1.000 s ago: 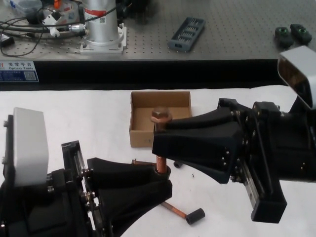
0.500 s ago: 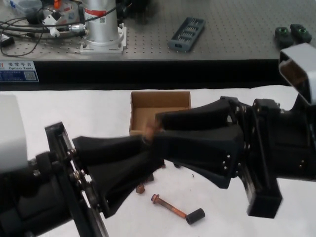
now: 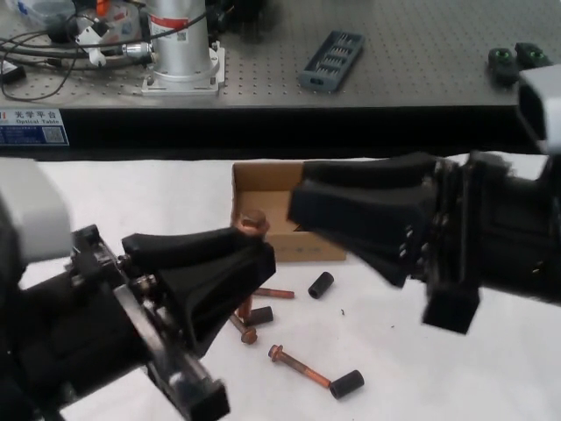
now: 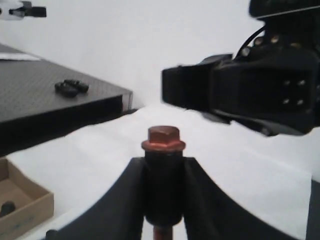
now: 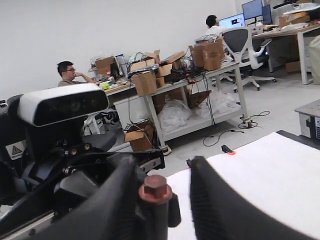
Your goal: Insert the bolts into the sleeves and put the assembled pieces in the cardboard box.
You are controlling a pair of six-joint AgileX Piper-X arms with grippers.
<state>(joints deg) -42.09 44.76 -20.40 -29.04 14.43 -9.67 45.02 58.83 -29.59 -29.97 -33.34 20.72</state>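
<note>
While the left pincer [image 4: 164, 167] clamped a sleeved bolt [image 4: 163, 140] upright above the desk's [image 3: 456, 377] middle | right pincer [image 3: 298, 200] spread, empty, near the cardboard box [image 3: 263, 174] by the far edge | judged: one piece assembled, not yet boxed | loose bolts [image 3: 298, 365] and sleeves [image 3: 321, 284] lay unassembled toward the near edge.

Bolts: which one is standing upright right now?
The bolt standing head-up in the black sleeve that the left tool clamps; the other bolts lie flat on the white cloth.
</note>
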